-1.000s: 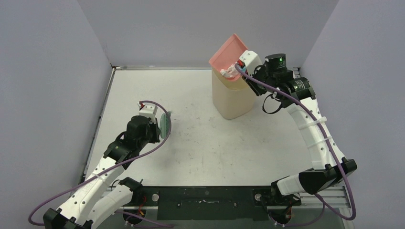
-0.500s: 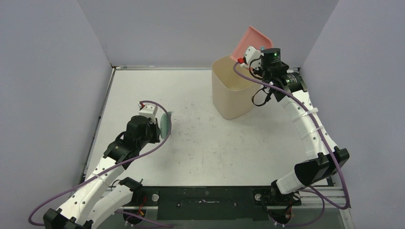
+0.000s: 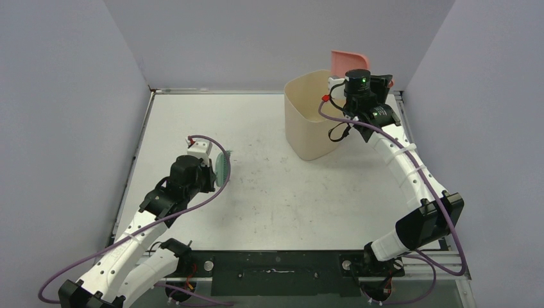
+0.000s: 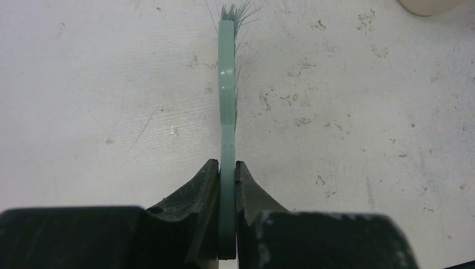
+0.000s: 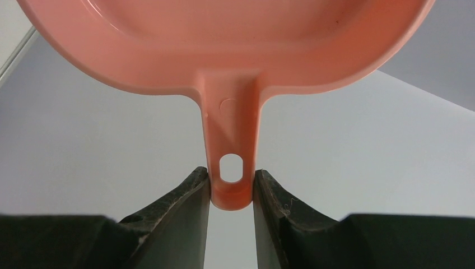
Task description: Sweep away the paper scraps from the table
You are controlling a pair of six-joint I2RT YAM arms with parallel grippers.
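1. Left gripper first: its fingers are pressed in tight on the green brush, clamping the flat handle edge-on between them
2. The brush runs straight out ahead of that gripper, and the bristles fan out at the far tip and down its right side
3. Beneath the left gripper lies the white tabletop, scuffed and speckled grey; whether the brush touches it, I cannot tell
4. Over to the right gripper: it is pinching the very end of the pink dustpan handle, one finger on each side of the hanging hole
5. The pan spreads wide just ahead of those fingers, with only wall behind it
6. From above, the right gripper sits up high, and the beige bin stands just beside and below it on its left
7. The dustpan pokes up beyond that gripper, past the bin's far rim
8. Paper scraps: I can make none out in these views, so I cannot tell where they lie
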